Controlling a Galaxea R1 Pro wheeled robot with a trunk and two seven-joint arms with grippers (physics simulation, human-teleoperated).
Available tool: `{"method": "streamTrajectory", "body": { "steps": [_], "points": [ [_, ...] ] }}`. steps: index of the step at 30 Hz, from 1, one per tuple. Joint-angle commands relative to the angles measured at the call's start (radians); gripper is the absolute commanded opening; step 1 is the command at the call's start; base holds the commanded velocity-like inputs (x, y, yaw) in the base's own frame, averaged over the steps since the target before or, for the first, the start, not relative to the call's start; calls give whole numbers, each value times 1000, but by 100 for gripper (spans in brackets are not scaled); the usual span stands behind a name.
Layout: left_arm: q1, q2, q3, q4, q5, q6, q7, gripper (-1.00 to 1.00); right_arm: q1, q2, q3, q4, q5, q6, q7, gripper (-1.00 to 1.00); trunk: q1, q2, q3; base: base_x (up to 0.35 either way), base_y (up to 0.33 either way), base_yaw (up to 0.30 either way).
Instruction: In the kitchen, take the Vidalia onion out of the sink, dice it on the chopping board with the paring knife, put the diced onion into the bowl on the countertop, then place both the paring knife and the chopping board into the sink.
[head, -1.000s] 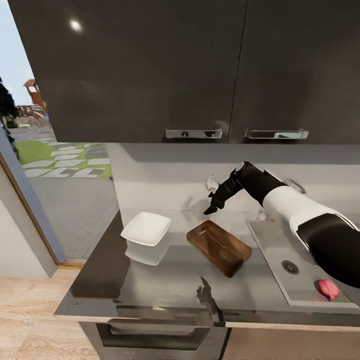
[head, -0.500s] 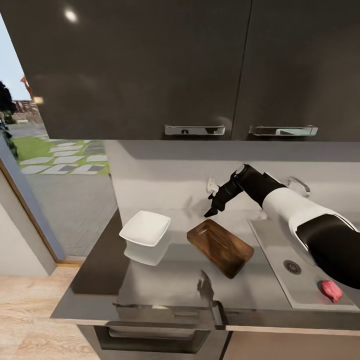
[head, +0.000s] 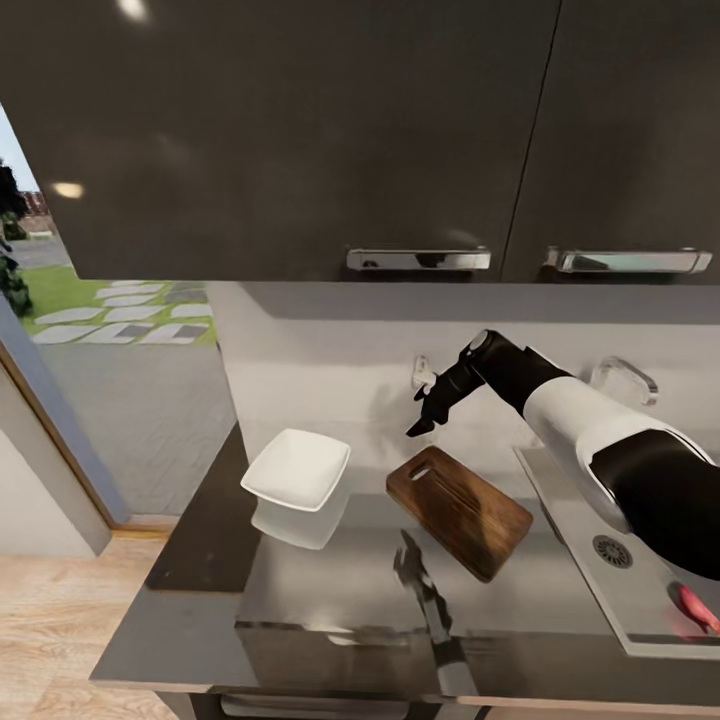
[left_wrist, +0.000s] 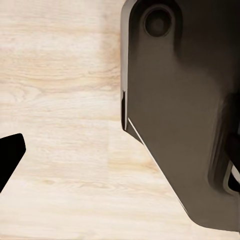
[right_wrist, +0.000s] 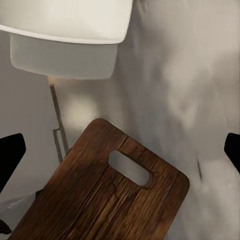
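The white square bowl (head: 297, 468) (right_wrist: 65, 20) sits on the glossy grey countertop (head: 330, 590) (right_wrist: 175, 75). The dark wooden chopping board (head: 460, 497) (right_wrist: 110, 195) lies to its right, with its handle hole toward the wall. My right gripper (head: 425, 415) (right_wrist: 120, 150) hangs open above the board's far end, holding nothing. At the right edge, the pinkish-red Vidalia onion (head: 697, 607) lies in the steel sink (head: 575, 510), partly hidden by my right forearm. The left wrist view shows one fingertip (left_wrist: 10, 155) of the open left gripper over wooden floor. The paring knife is out of view.
Dark wall cabinets with chrome handles (head: 418, 260) hang low over the counter. A chrome tap (head: 625, 372) stands behind the sink, whose round drain (head: 612, 551) shows. A doorway to a garden (head: 100, 330) opens at the left. My dark base (left_wrist: 175, 110) stands beside the left gripper.
The whole picture has shifted right and the counter looks nearer, so the camera moved. My right gripper holds the same open pose above the board's far end.
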Motion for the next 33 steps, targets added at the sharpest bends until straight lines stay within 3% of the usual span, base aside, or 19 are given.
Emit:
{"method": "streamTrajectory", "body": {
  "steps": [1, 14, 15, 18, 20, 24, 33],
  "points": [
    [0, 0, 0, -2, 1, -1, 0, 100, 1, 0, -3, -3, 5, 10, 5, 100, 1, -2, -4, 32, 18, 0],
    [0, -9, -4, 30, -2, -2, 0, 100, 21, -3, -2, -2, 12, 9, 5, 100, 1, -2, -24, 5, 3, 0],
    [0, -9, -4, 33, -3, -2, 0, 100, 21, -3, -2, -2, 23, 9, 5, 100, 1, -2, -26, 0, 0, 0],
    [0, -10, -4, 39, -3, -2, 0, 100, 21, -4, -3, -1, 114, -18, 8, 100, 1, -2, -31, 0, 0, -23],
    [0, -10, -4, 40, -3, -2, 0, 100, 21, -8, -4, 13, 131, -48, 18, 100, 1, -2, -34, 0, 0, -58],
    [0, -12, -4, 40, -3, -2, 0, 100, 21, -14, -5, 45, 143, -102, 29, 100, 1, -2, -41, 0, 0, -68],
    [0, -12, -4, 40, -3, -2, 0, 100, 21, -24, -5, 50, 146, -114, 30, 100, 1, -2, -55, 0, 0, -72]
  ]
}}
